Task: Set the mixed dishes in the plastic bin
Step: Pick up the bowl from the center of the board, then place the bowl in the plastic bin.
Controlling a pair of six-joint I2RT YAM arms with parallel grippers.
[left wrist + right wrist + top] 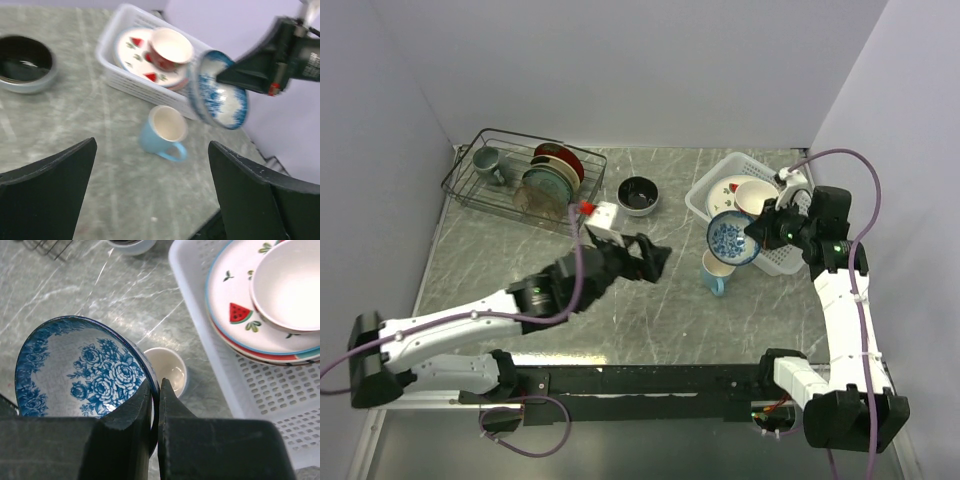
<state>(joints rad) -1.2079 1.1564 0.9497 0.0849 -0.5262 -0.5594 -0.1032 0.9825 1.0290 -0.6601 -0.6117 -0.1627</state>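
Observation:
My right gripper [760, 232] [156, 385] is shut on the rim of the blue-patterned bowl [732, 238] [85, 367] [220, 92]. The bowl hangs tilted in the air beside the near-left edge of the white plastic bin [705, 195] [265, 385] [107, 55]. Inside the bin a cream bowl [290, 285] [756, 198] rests on a white plate with watermelon marks [235, 300]. A light blue mug [716, 272] [162, 131] [167, 367] stands on the table below the held bowl. My left gripper [655, 258] [152, 145] is open and empty, left of the mug.
A dark bowl with a pale outside [640, 195] [22, 62] sits on the table left of the bin. At the back left stands a black wire rack [515, 175] with a grey-green mug [485, 160] and upright plates [555, 175].

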